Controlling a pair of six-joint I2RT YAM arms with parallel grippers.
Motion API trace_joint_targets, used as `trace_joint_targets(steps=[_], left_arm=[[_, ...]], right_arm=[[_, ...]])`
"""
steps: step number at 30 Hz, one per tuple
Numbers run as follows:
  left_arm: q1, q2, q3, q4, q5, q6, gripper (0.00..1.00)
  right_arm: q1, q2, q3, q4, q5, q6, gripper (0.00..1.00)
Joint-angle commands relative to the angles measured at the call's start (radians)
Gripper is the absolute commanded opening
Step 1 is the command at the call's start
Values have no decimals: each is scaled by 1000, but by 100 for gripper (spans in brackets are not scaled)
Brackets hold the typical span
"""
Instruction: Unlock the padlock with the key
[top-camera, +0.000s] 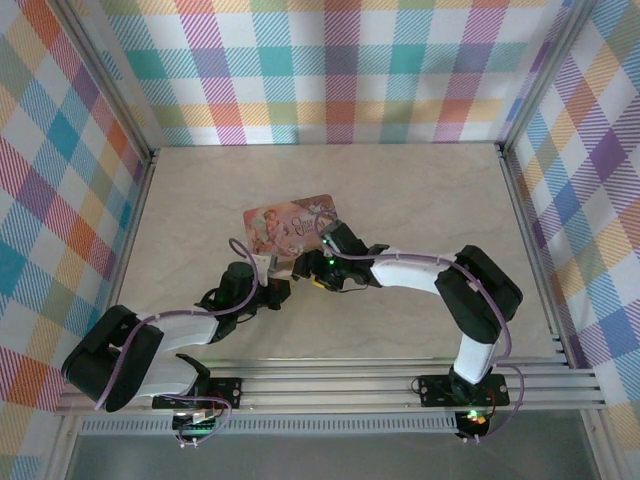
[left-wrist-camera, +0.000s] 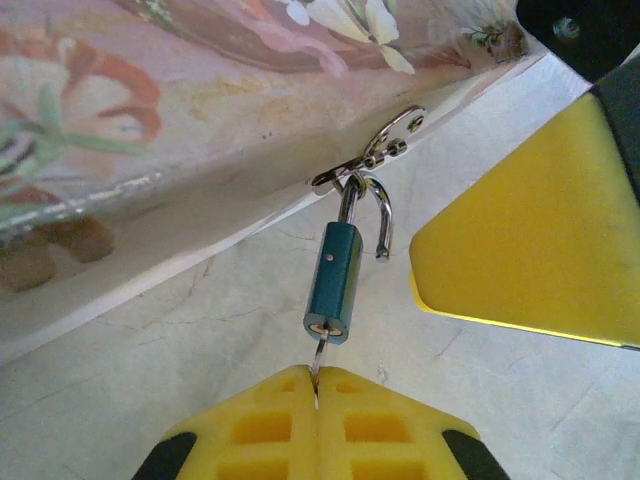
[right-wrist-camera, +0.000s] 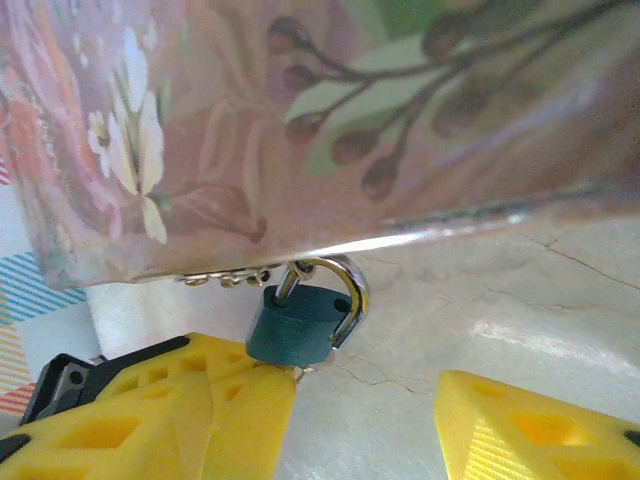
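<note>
- Two pincers meet at the near wall of the pink illustrated tin box (top-camera: 290, 225), which lies about mid-worktop (top-camera: 430, 200), slightly left of centre.
- The small padlock with a teal body (left-wrist-camera: 335, 280) hangs by its silver shackle (left-wrist-camera: 375, 205) from the metal hasp (left-wrist-camera: 392, 143) on that near wall, with its body just above the worktop.
- Left pincer (left-wrist-camera: 317, 385): fully closed, pinching the thin silver key (left-wrist-camera: 317, 362), whose blade sits in the keyhole at the lock's lower end.
- Right pincer (right-wrist-camera: 368, 395): jaws parted and holding nothing; one yellow finger (left-wrist-camera: 520, 230) stands just beside the lock on its right, apart from it.
- Governing relation: seen from the left wrist, the lock's long axis runs straight away from the left pincer toward the hasp, collinear with the key. The left arm is the nearer, joined to the lock through the key.
- Judgement: the shackle's short leg ends free outside the body, so the lock appears released. What remains is probably to unhook it from the hasp.
</note>
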Motion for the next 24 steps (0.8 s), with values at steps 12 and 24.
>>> trace_joint_targets(steps=[12, 24], left_arm=[[53, 93, -6, 187, 170, -212, 0], [53, 82, 1, 219, 198, -277, 0]], right_arm=[[5, 23, -245, 366, -26, 248, 45], [19, 10, -259, 272, 29, 253, 53]])
